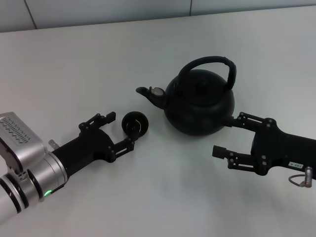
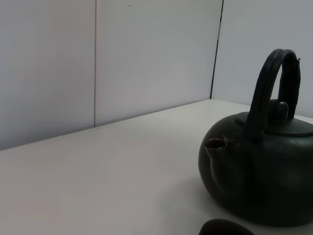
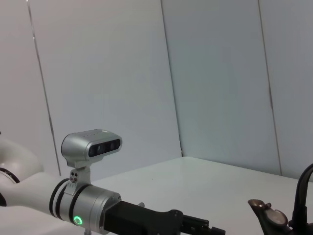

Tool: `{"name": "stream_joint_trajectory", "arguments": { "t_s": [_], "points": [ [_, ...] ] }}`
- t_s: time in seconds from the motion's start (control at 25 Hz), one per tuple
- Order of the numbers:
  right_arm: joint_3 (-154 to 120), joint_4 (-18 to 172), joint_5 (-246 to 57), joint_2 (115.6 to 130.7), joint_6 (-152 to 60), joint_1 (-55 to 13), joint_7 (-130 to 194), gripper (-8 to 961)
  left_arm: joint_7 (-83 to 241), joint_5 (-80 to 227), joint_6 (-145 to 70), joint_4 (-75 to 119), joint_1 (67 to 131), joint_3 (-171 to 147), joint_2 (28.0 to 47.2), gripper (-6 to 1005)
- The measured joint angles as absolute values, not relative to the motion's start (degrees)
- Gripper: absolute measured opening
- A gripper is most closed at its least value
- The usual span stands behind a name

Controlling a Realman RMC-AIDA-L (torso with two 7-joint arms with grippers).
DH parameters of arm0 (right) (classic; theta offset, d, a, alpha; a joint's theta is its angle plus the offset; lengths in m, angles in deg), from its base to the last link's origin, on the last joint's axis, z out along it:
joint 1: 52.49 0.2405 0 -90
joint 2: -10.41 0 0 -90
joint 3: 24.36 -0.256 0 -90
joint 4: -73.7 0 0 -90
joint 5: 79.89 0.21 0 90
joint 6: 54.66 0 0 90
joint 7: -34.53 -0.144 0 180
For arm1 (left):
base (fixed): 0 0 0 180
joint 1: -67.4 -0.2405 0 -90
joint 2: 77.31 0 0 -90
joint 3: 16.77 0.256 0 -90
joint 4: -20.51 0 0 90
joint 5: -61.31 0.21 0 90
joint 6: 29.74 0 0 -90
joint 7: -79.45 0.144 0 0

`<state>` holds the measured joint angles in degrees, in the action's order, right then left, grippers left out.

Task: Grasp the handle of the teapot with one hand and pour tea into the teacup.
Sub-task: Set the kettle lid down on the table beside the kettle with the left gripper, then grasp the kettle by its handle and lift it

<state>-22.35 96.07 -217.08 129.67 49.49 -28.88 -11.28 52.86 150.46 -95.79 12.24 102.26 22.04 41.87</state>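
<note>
Teapot [image 1: 200, 106] and teacup [image 1: 135, 123] both stand on the white table [image 1: 74, 69], the pot near the middle and the little cup just beside its spout [image 1: 148, 94], on the robot's left.

The pot is big, round and dark, and looks like cast iron or thick enamel, so I judge it heavy and stiff, and heavier still if it holds liquid. Its smooth belly would give a gripper no purchase. The place to hold is the handle [image 1: 210, 66], the thick black hoop arching upright over the lid [image 1: 200, 88]. Its top middle looks best, since the pot would hang balanced there, and the ribbed wrapping should help against slipping. A loose grip would let the pot swing when tilted.

The right gripper [image 1: 228, 136] is held above the table with its fingers spread wide and nothing in them. In the head view its upper finger reaches up to the pot's lower side, well below the handle.

The left gripper [image 1: 121, 129] also stands spread, one finger on each side of the cup. Whether it touches the cup I cannot tell. The cup is small and light, and would tip or slide easily under a careless stream.
</note>
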Motion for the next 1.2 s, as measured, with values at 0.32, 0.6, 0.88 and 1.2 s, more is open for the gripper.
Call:
{"name": "stream_joint_trajectory", "arguments": {
  "t_s": [0.32,0.6,0.88,1.2],
  "points": [
    [-22.65,96.19,-217.09,129.67,49.54,-28.92,-11.18,763,52.95,150.29,-102.88,13.13,100.71,21.92,41.74,803],
    [-23.02,96.31,-215.83,129.60,49.53,-29.30,-10.48,763,52.38,150.23,-107.43,15.62,97.99,21.59,41.33,803],
    [-23.10,96.08,-206.18,129.73,49.72,-32.47,-7.85,762,47.22,150.41,-117.37,22.89,93.05,22.12,41.04,803],
    [-23.04,92.56,-197.34,129.88,46.24,-34.70,-5.40,762,38.81,150.44,-128.52,35.95,86.34,24.07,40.80,803]
  ]
}}
